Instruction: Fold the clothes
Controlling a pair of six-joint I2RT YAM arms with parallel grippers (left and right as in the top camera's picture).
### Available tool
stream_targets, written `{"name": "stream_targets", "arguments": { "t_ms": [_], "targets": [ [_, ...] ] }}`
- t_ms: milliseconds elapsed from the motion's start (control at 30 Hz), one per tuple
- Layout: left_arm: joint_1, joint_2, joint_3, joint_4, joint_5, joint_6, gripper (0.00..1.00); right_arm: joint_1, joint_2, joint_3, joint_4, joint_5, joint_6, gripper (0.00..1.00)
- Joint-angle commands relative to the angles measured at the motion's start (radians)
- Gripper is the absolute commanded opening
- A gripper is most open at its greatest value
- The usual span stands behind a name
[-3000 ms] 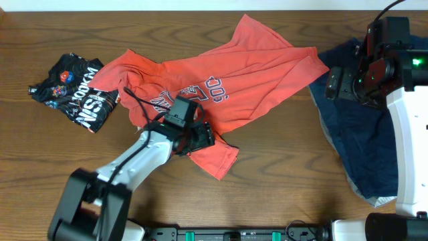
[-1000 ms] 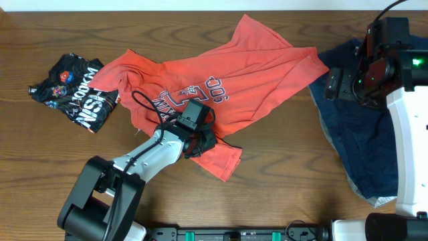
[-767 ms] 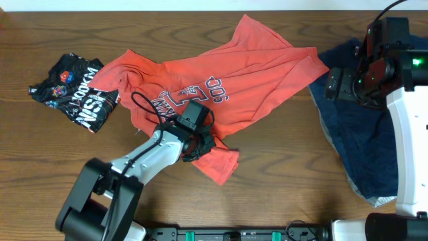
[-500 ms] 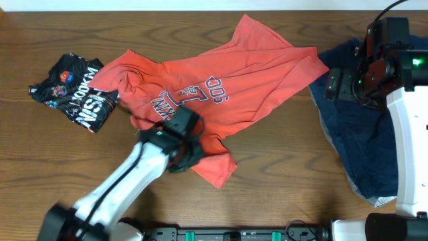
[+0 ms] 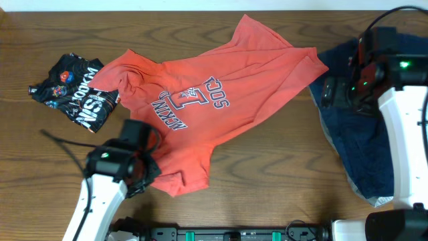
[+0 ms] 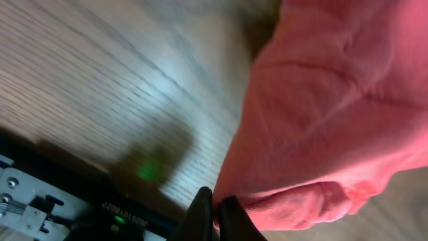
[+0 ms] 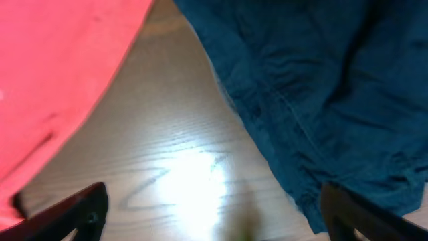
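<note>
The coral-red T-shirt [image 5: 227,87] lies spread across the middle of the table with its chest lettering facing up. My left gripper [image 5: 148,177] is near the front left, shut on the shirt's sleeve. In the left wrist view the jaws [image 6: 214,204] pinch a rolled edge of red cloth [image 6: 334,100] well above the wood. My right gripper [image 5: 329,92] hangs open over bare wood between the red shirt [image 7: 53,67] and a navy shirt [image 7: 321,80]. Nothing lies between its fingers [image 7: 83,211].
A black printed T-shirt [image 5: 73,94] lies crumpled at the far left. The navy shirt [image 5: 354,134] is heaped along the right side under the right arm. The table's front edge and a black rail run just behind the left gripper.
My left gripper closed on the red shirt's sleeve and dragged it left and toward the front edge, pulling the shirt's near part with it. The right arm shifted slightly.
</note>
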Motion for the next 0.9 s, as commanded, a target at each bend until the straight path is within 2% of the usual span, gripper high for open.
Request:
{"name": "stream_targets", "arguments": {
  "t_ms": [0,33,67,200,300,467,867],
  "targets": [
    [0.085,-0.047,-0.003,-0.01,-0.064,0.031,0.06,-0.023,0.003,-0.115,0.086,0.002,0.013,0.64],
    [0.119,-0.057,-0.003,-0.01,-0.069,0.03,0.06,-0.028,0.003,-0.162,0.151,0.003,0.002,0.26],
    [0.145,-0.064,-0.003,-0.009,-0.069,0.03,0.06,-0.031,0.003,-0.196,0.202,0.003,-0.011,0.03],
    [0.23,-0.071,-0.003,0.029,-0.068,0.03,0.06,-0.036,0.008,-0.323,0.451,-0.021,-0.098,0.01],
    [0.245,-0.071,-0.003,0.067,-0.064,0.03,0.06,-0.036,0.022,-0.397,0.631,-0.092,-0.166,0.01],
    [0.243,-0.071,-0.003,0.079,-0.065,0.03,0.06,-0.036,0.09,-0.485,0.875,-0.12,-0.175,0.01],
    [0.243,-0.071,-0.003,0.077,-0.064,0.03,0.06,-0.036,0.393,-0.505,1.261,-0.117,-0.176,0.01]
  ]
}}
